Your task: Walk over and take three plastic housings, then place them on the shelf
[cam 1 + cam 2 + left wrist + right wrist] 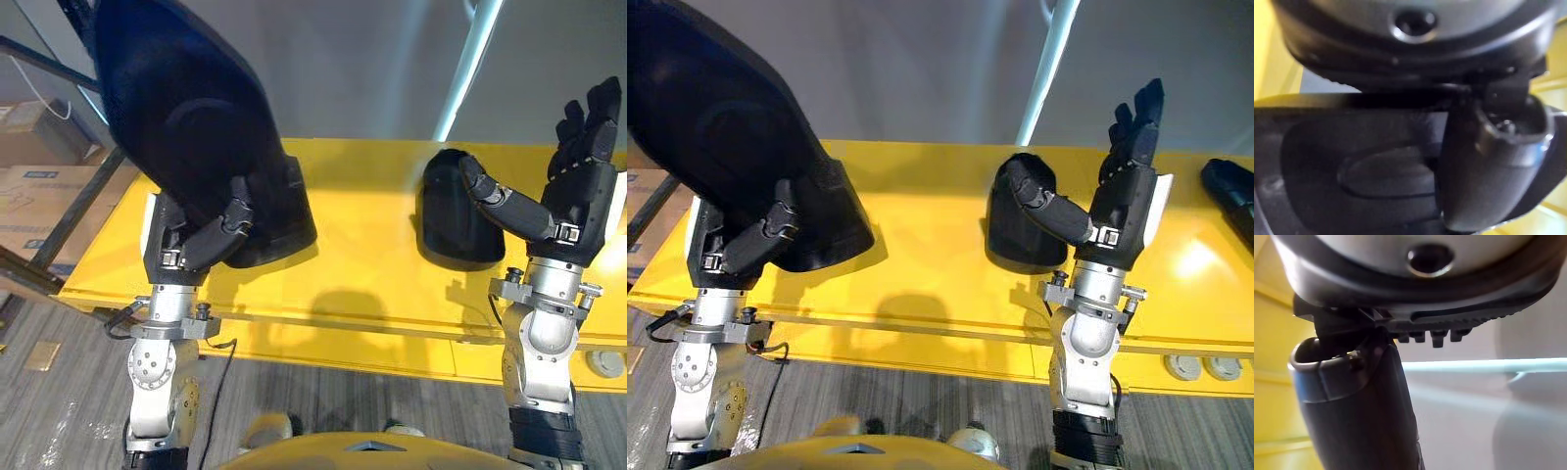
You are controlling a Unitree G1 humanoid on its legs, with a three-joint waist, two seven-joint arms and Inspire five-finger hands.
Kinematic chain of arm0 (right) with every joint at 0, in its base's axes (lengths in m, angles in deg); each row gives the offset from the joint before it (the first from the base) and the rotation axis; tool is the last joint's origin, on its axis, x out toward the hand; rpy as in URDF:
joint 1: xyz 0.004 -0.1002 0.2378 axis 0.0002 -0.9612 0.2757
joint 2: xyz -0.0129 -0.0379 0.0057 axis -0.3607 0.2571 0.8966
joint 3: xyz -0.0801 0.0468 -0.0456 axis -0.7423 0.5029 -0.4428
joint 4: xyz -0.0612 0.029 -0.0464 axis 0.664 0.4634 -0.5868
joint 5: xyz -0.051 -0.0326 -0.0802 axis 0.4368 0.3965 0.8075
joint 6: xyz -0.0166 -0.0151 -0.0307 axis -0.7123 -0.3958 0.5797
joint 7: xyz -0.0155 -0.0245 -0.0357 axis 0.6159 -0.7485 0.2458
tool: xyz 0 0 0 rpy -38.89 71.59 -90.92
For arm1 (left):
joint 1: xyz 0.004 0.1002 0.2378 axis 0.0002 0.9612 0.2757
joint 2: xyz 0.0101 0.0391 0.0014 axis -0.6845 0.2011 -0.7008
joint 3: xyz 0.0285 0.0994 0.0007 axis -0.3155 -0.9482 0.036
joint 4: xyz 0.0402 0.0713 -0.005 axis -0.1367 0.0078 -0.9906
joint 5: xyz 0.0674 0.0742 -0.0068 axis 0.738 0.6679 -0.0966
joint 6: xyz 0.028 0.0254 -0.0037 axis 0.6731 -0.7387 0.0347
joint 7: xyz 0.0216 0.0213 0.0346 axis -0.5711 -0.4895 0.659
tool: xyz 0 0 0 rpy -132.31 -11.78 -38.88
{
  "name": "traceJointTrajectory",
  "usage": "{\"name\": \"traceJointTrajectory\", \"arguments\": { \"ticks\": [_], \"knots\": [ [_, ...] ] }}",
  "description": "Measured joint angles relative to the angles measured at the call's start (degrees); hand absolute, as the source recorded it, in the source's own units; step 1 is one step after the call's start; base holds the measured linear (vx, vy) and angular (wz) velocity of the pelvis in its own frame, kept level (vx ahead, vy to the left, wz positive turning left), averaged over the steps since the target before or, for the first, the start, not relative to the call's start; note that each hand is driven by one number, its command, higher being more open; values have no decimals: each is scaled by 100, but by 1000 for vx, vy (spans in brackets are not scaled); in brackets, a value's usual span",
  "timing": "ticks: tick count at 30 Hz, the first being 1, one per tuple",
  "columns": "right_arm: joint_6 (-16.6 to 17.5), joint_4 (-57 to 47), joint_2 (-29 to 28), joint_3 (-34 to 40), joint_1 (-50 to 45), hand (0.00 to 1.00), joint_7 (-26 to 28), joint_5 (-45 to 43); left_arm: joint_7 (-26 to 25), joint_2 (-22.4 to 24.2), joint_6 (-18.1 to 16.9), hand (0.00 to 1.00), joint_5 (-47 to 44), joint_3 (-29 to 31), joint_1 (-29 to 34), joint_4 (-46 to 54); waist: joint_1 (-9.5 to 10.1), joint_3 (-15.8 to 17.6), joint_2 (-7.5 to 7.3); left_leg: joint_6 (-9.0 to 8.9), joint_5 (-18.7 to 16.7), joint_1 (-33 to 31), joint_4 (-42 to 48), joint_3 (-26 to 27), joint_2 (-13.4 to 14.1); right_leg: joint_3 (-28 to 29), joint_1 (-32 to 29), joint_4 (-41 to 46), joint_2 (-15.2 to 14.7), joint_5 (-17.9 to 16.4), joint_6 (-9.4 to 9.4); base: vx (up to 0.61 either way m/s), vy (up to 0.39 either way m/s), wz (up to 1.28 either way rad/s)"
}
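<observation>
My left hand (201, 240) grips a large black plastic housing (186, 108) and holds it tilted above the left end of the yellow table (362, 284). Its thumb (1488, 161) presses on the housing's moulded face (1352, 171). A second black housing (446, 220) stands on the table right of centre. My right hand (583, 186) is raised just to the right of it, open, fingers straight up. Its thumb (1361, 416) reaches out in front of that housing, and I cannot tell if it touches. A third black housing (1229, 191) lies at the table's far right.
Cardboard boxes (39, 186) and a dark metal frame (69, 211) stand off the table's left end. A pale blue pole (468, 69) rises behind the table against a grey wall. Round fittings (1195, 367) sit in the table's front face.
</observation>
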Motion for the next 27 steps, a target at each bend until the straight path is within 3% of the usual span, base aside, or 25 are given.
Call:
{"name": "traceJointTrajectory", "arguments": {
  "ticks": [2,4,7,10,12,18,23,27],
  "knots": [
    [19,-4,-134,-72,-34,100,-117,18,285,-170,4,0,67,-10,-15,18,-71,35,-62,199,-48,115,-9,282,-288,264,-72,46,-307,77,123,-87,273,-49],
    [18,6,-179,-154,-123,100,-225,15,390,-357,46,0,82,-37,-35,18,-128,67,-107,361,-168,38,209,493,-377,440,-193,108,-431,135,180,-136,252,-43],
    [18,5,-444,-264,-262,100,-136,-37,403,-727,310,0,71,91,-74,9,-193,108,-213,422,-190,3,76,786,-384,260,-431,249,-531,98,-47,-85,144,-52],
    [23,7,-430,-194,-323,100,160,-314,346,-972,690,0,69,115,-419,-6,-275,92,-307,489,18,-126,-43,741,-436,155,-392,131,-446,156,67,24,4,-2],
    [9,19,-430,-207,-325,100,275,-428,226,-922,936,0,25,-33,-651,-9,-362,96,-299,461,100,-203,-49,645,-431,26,-384,83,-427,224,173,43,-61,30],
    [-151,19,-146,-405,-104,100,695,-430,-8,-791,1629,0,-384,-564,-1091,-278,-370,103,-253,313,363,-66,-500,623,-329,6,-421,31,-256,219,159,3,-79,0],
    [-260,16,108,-595,-95,100,1402,-795,-619,-788,2101,0,-712,-621,-1791,-1456,-522,102,-252,307,508,123,-812,757,-355,146,-436,-29,-223,264,114,-33,-10,-13],
    [-265,17,114,-753,-100,100,1777,-1068,-784,-794,2441,0,-956,-622,-2228,-2087,-538,110,-251,330,559,86,-896,853,-385,274,-575,-35,-230,312,124,-36,12,-14]
  ]
}}
